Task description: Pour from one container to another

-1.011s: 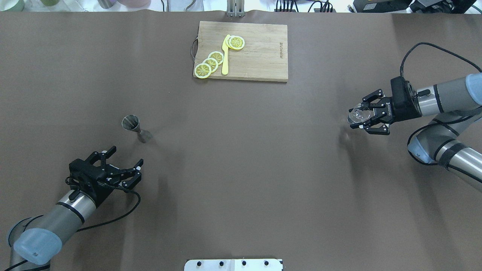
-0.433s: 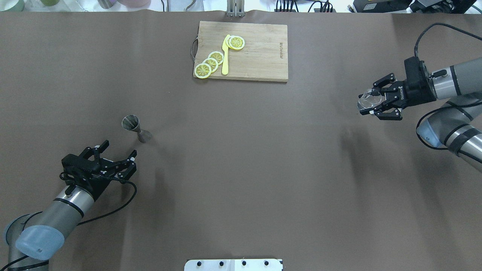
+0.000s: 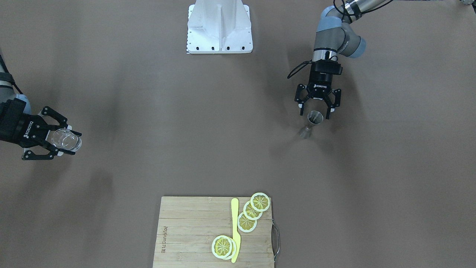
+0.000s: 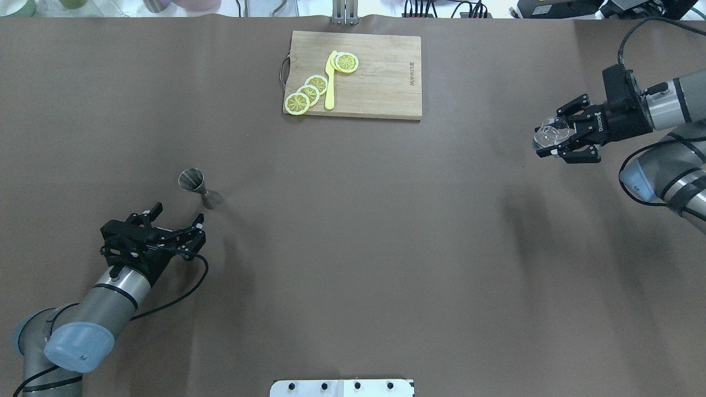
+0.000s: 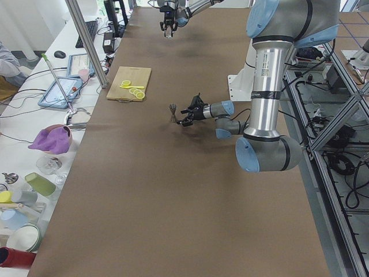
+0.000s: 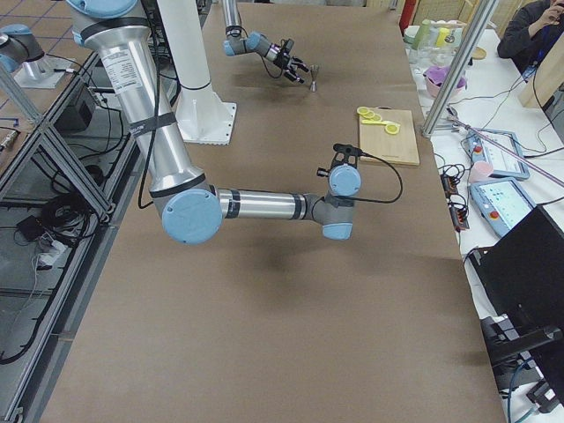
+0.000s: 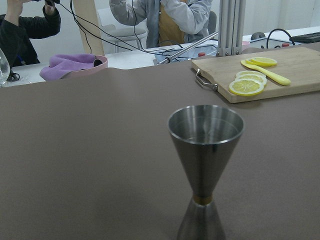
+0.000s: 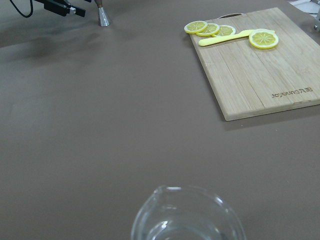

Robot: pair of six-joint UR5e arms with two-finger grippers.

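stage: early, nothing poured yet | right jaws: clamped on clear spouted glass [image 4: 549, 134], raised over the surface's right end | left jaws: wide, empty, near upright steel jigger [image 4: 191, 180] | remaining, likely: grasp jigger, bring containers together, pour

Left gripper [image 4: 179, 214] hovers low with jaws spread wide; right gripper [image 4: 547, 138] is raised, jaws partly closed in a grip.
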